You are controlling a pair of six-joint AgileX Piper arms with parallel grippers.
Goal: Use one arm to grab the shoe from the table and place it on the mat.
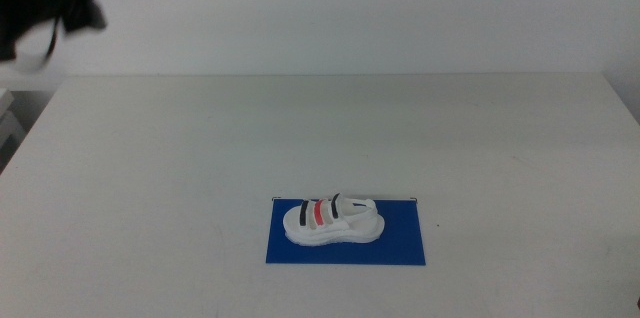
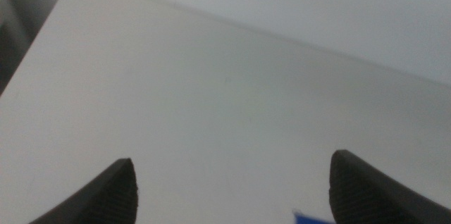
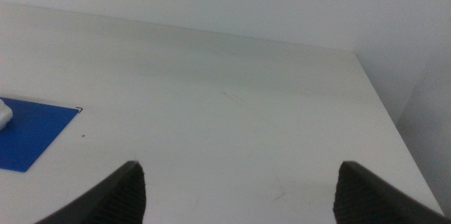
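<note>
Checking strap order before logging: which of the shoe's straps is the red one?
The middle strap of the shoe is red; the straps on either side are black. The shoe sits on the mat.

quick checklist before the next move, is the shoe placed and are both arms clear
1. Shoe on the mat: ok, it lies wholly inside the blue rectangle in the middle view.
2. Shoe upright: ok, sole down, straps up.
3. Left gripper released: ok, jaws wide apart with nothing between them, only bare table below.
4. Left arm clear of the shoe: ok, it is up at the far left corner of the table.
5. Right gripper free: ok, jaws open and empty, off to the mat's side.
6. Mat flat on the table: ok in the middle view; whether its near edge is lifted, cannot tell.
</note>
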